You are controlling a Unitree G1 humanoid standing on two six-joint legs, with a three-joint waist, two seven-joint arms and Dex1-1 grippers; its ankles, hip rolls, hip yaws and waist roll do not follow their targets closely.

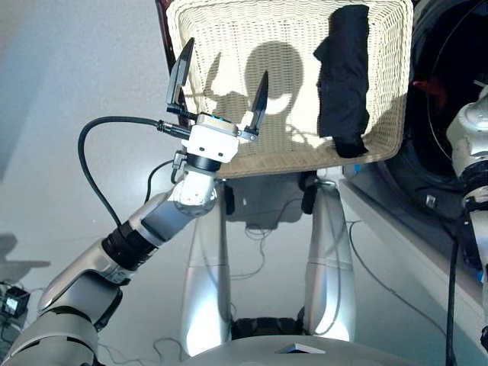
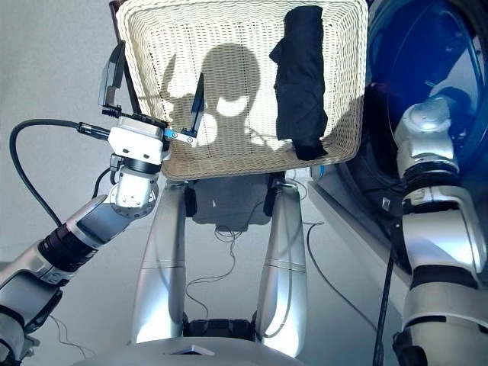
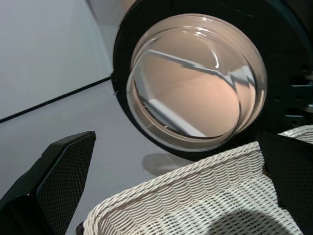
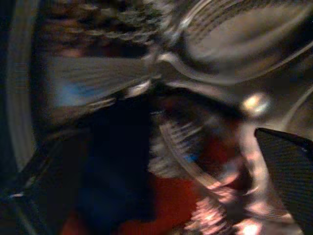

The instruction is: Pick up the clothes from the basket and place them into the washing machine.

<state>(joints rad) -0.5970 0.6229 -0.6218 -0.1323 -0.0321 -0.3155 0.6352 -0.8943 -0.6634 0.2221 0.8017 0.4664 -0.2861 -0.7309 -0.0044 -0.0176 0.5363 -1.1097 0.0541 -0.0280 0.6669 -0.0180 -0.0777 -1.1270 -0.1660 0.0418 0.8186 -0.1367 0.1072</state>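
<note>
Pincer work first: the left pincer (image 1: 221, 88) hovers spread and empty over the basket (image 1: 229, 46); the right pincer's state I cannot tell, its arm reaching into the washing machine (image 2: 427, 61). Navy (image 4: 112, 166) and coral-red (image 4: 166, 205) garments seem already inside the drum. Only the black garment (image 1: 345, 76) remains.

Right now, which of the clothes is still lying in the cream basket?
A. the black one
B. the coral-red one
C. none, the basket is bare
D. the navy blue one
A. Only the black garment lies in the basket, along its right side; the right wrist view shows red cloth and dark blue cloth inside the washing machine drum.
</note>
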